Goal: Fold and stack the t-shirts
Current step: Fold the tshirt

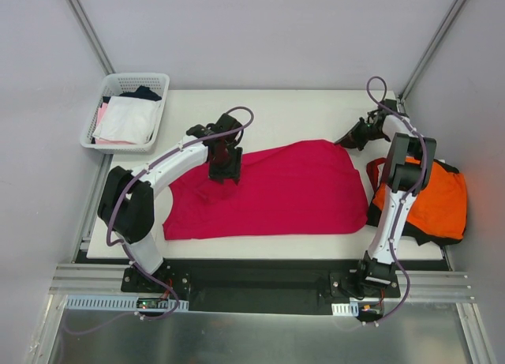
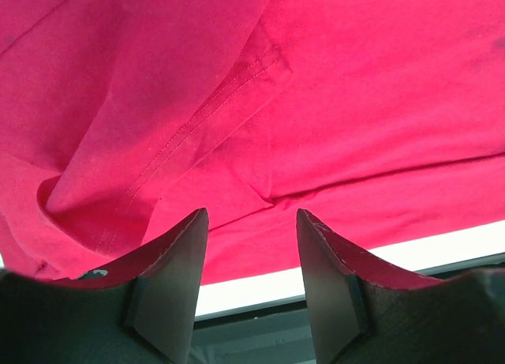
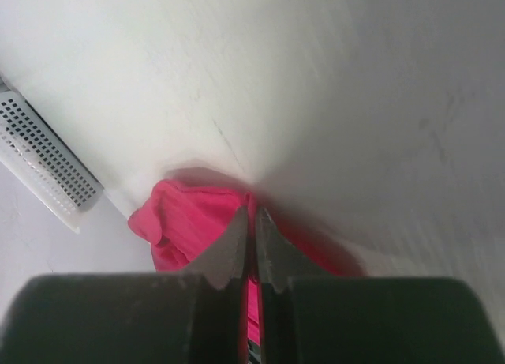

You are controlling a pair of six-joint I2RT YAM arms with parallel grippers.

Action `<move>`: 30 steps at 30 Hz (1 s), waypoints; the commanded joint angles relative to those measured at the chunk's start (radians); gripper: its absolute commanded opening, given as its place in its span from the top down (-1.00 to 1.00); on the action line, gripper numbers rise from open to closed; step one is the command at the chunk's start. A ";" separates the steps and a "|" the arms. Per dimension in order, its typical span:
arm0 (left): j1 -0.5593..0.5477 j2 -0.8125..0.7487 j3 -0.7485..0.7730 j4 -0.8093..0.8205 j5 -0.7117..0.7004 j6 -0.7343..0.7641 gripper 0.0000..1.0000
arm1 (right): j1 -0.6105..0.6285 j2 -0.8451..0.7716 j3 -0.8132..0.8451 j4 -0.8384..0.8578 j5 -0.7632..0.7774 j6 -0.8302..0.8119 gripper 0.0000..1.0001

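On table (image 1: 316,111), crimson t-shirt (image 1: 276,192) lengthwise left-right

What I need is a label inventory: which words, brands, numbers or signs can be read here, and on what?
None can be read. The crimson t-shirt, orange t-shirt and mesh basket show no print; the small parts by the arm bases are too small to read.

left arm (image 1: 170,166) and right arm (image 1: 388,218): white link shells, black joints, black bases. purple-grey cables (image 1: 376,78) loop along both. left gripper (image 2: 252,222) fingers (image 2: 170,277) dark, wedge-shaped; right gripper (image 3: 251,214) fingers (image 3: 225,253) dark, notched tips.
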 commanded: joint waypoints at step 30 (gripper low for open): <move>0.008 -0.199 -0.140 0.043 -0.024 0.067 -0.02 | 0.118 -0.767 -0.645 -0.489 0.216 -0.191 0.98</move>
